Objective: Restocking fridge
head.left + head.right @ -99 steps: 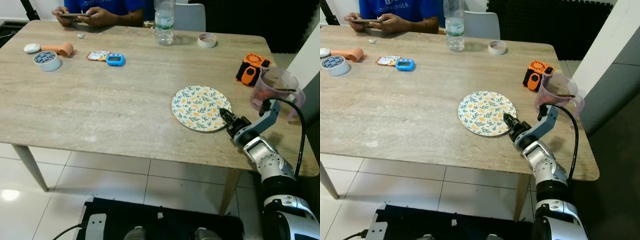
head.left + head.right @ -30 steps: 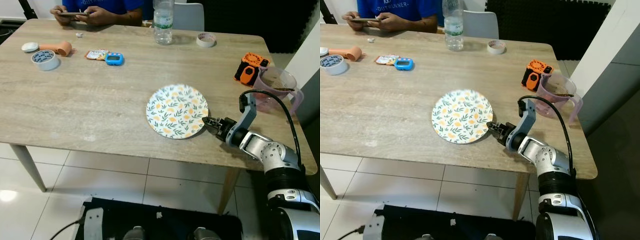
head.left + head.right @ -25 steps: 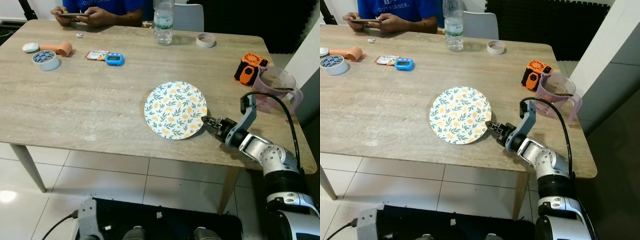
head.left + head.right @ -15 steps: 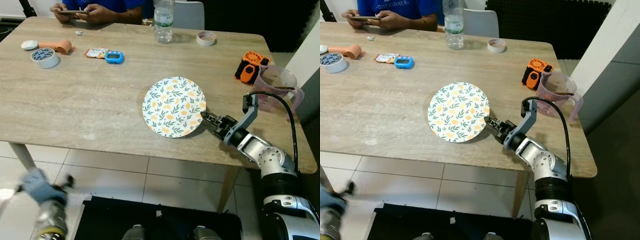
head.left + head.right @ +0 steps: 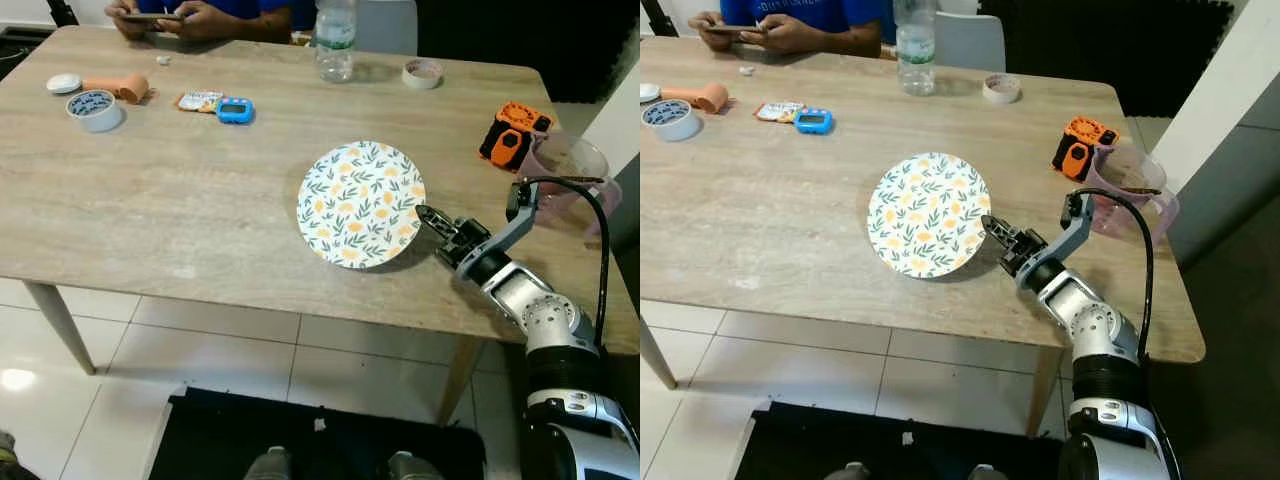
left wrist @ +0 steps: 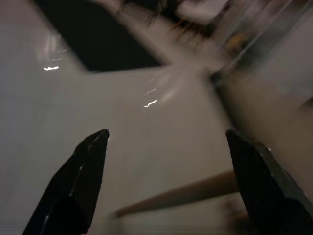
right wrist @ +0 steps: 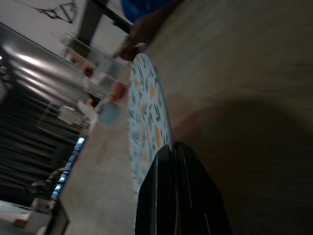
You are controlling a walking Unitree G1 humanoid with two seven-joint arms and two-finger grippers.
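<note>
A round plate (image 5: 361, 203) with a leaf and orange print is held tilted over the front right of the wooden table (image 5: 150, 200). Its right rim is raised a little and throws a shadow beneath. My right gripper (image 5: 432, 219) is shut on that right rim; in the right wrist view the fingers (image 7: 168, 161) press together over the plate's edge (image 7: 146, 107). In the left wrist view my left gripper (image 6: 166, 134) is open, with nothing between its fingers, before a blurred pale surface.
A pink measuring jug (image 5: 572, 165) and an orange device (image 5: 513, 140) stand close behind my right arm. Farther back are a water bottle (image 5: 335, 45) and a tape roll (image 5: 424, 72). A blue timer (image 5: 236, 110) and another tape roll (image 5: 94, 108) lie far left. A person's hands (image 5: 170, 12) hold a phone.
My right gripper has lifted and tilted the plate and carried it left over the table, keeping hold of its rim. Over the last half second it has hardly moved; the camera shifted slightly.
</note>
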